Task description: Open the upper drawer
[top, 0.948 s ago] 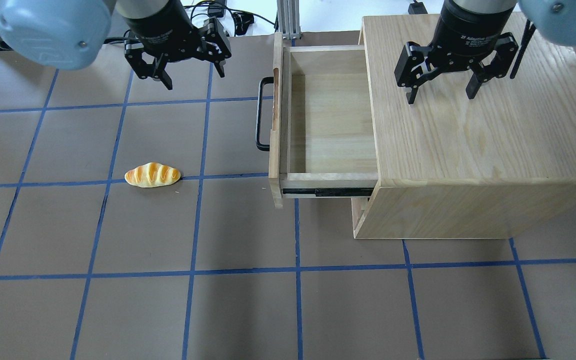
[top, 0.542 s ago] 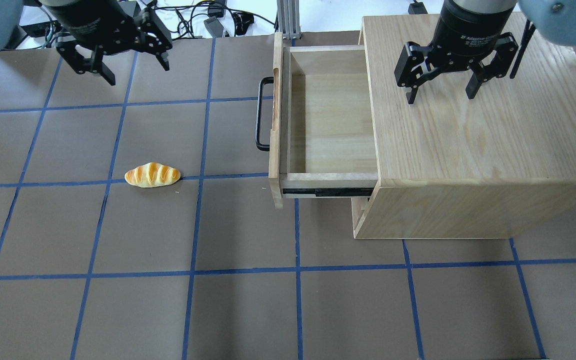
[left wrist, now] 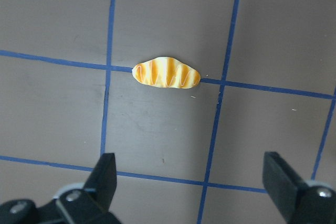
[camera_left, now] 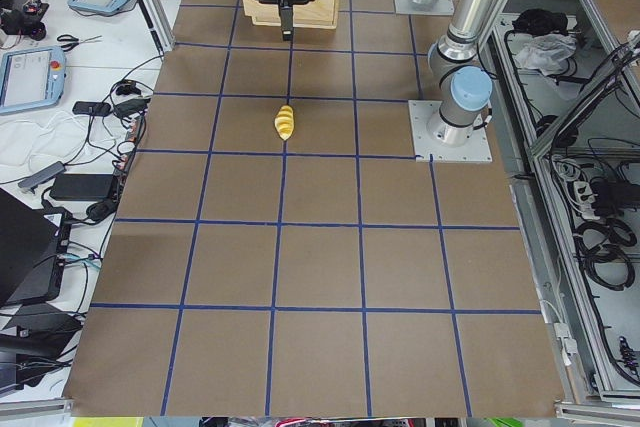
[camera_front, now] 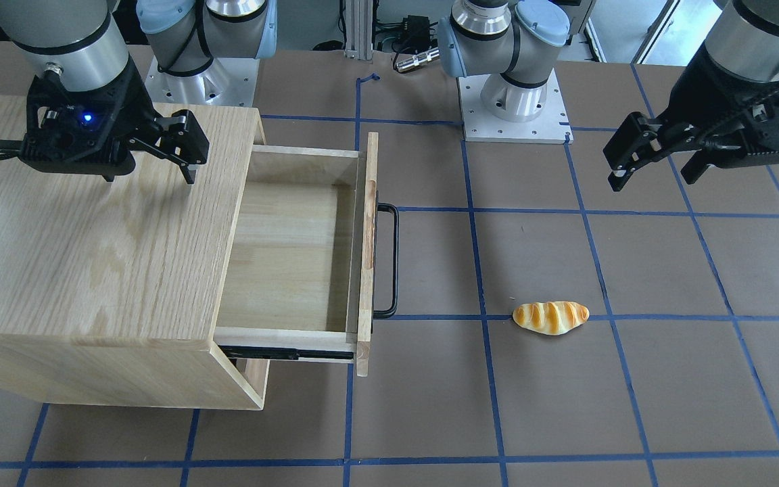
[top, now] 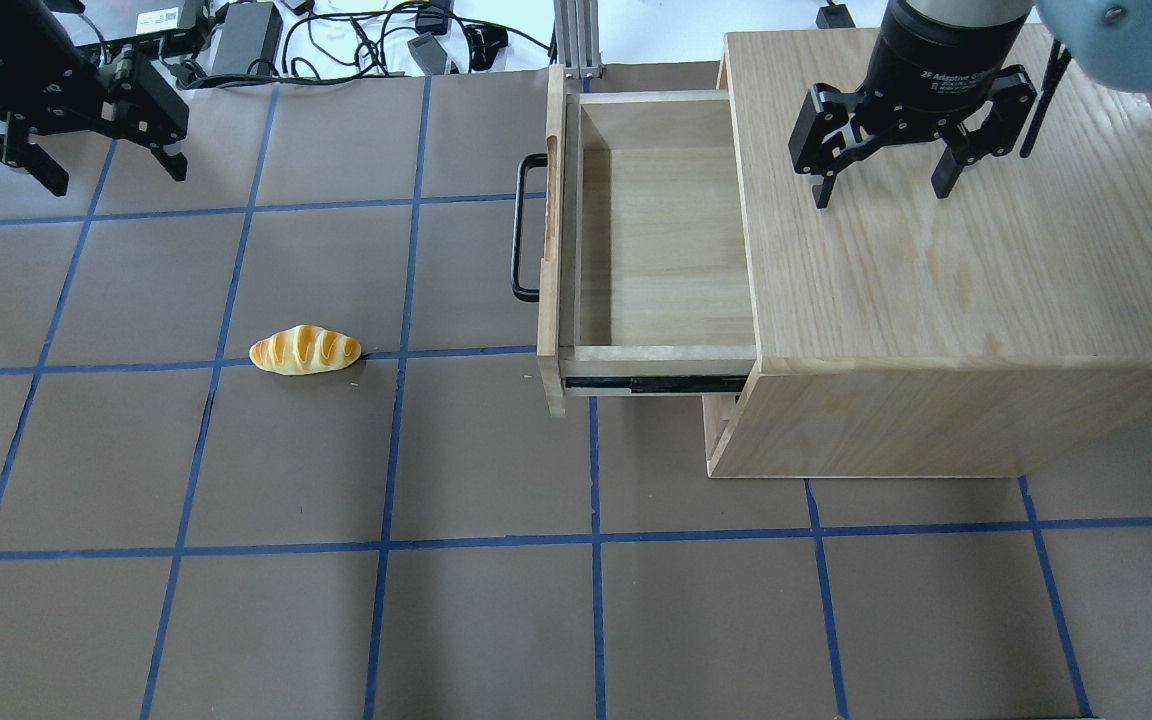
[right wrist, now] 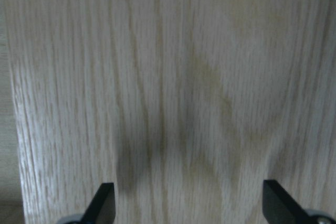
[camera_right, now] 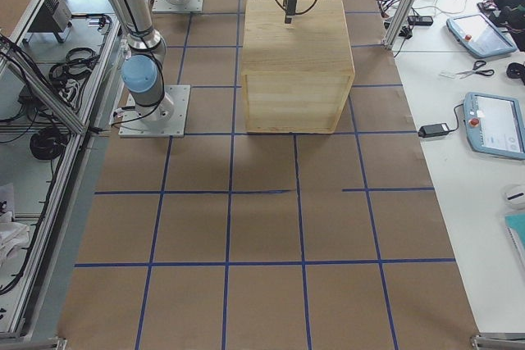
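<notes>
The upper drawer [top: 661,245] stands pulled far out of the oak cabinet [top: 946,270], its inside empty, with the black bar handle [top: 521,228] on its front and a black side rail showing. It also shows in the front-facing view [camera_front: 288,257]. My left gripper [top: 116,178] is open and empty above the table's far left, well away from the handle. In the left wrist view [left wrist: 191,182] its jaws stand wide apart. My right gripper [top: 881,195] is open and empty just above the cabinet top [right wrist: 168,77].
A toy bread roll [top: 305,350] lies on the brown mat left of the drawer, and shows in the left wrist view [left wrist: 166,73]. Cables and power bricks [top: 246,25] lie beyond the mat's back edge. The robot bases [camera_front: 511,101] stand behind.
My left gripper has moved left along the back of the table, away from the drawer handle, still open. The right gripper, drawer and bread roll have not moved.
</notes>
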